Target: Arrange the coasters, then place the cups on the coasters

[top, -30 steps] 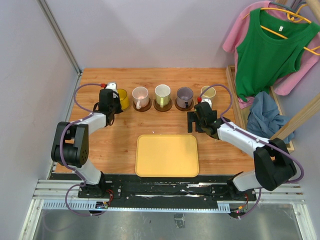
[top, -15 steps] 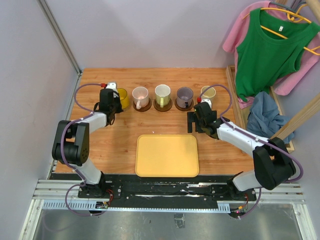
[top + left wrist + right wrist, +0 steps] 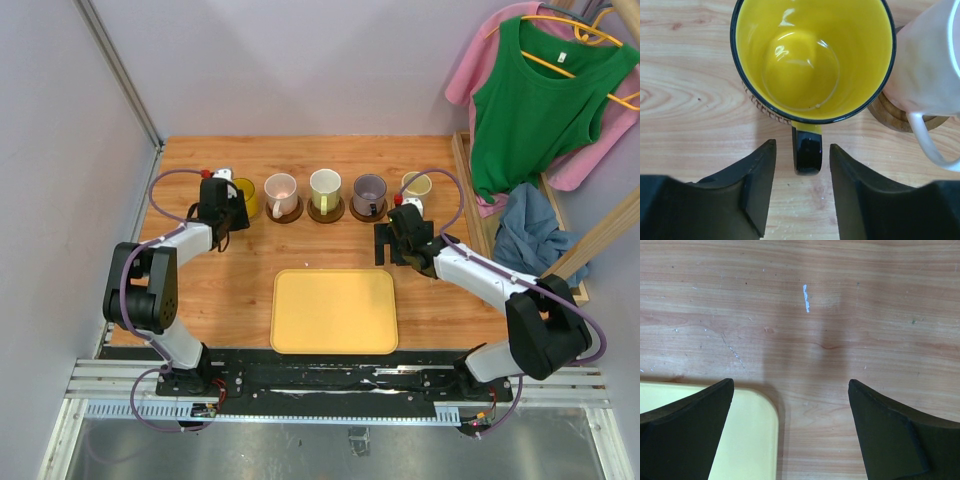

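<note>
Firstly, the wooden table carries a yellow tray at its near middle. The right gripper hangs wide open over bare wood beside the tray's far right corner and holds nothing. At the far left, the left gripper has its jaws parted on both sides of the yellow cup's black handle, without touching it. Just to the right, the pink cup stands on a coaster.
</note>
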Controlling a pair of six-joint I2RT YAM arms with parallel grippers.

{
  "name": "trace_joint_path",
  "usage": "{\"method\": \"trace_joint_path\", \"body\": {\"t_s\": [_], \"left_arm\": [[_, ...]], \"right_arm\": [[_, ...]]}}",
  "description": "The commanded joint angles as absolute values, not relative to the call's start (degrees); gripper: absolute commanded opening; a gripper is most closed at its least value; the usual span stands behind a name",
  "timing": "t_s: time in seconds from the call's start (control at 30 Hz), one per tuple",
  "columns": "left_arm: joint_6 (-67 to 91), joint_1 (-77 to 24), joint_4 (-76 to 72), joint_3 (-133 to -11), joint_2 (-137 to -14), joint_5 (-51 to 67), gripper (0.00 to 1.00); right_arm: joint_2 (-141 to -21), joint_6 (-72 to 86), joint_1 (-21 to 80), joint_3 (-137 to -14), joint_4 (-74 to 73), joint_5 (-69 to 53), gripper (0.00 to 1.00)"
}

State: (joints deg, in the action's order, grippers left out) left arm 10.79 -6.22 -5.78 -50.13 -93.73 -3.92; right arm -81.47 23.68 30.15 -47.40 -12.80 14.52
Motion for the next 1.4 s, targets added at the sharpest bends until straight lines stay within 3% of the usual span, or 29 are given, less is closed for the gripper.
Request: {"method": "trace_joint_path", "body": {"t_s": [0.0,0.1,0.7,0.87,1.07,1.37], "left_arm": [[11.8,-6.2,-3.0,-50.3,-91.4,-5.1,0.55],[12.2,-6.2,-2.7,-50.2,-90.8,-5.0,0.64],[17.0,-7.1,-5.6,-38.8,-82.8,-1.6,0.84],[20.3,-8.3,-7.3,-33.4,-77.2,-0.5,0.99],[24.2,-9.0,-4.8,-27.3,-63.8,-3.7,1.00],[28.4,-9.0,6.8,-25.2,-44.4,-20.7,1.00]], "right_arm": [[-82.0,24.2,29.4,-46.9,-12.3,14.6,0.98],[-81.8,24.3,29.3,-46.7,-12.3,14.5,0.98],[-81.2,24.3,29.4,-46.8,-12.5,14.0,0.98],[-79.9,24.3,29.3,-45.9,-12.8,15.3,0.98],[-78.6,24.3,29.2,-45.9,-14.3,18.4,0.98],[-69.5,24.0,24.6,-44.1,-14.8,21.9,0.98]]}}
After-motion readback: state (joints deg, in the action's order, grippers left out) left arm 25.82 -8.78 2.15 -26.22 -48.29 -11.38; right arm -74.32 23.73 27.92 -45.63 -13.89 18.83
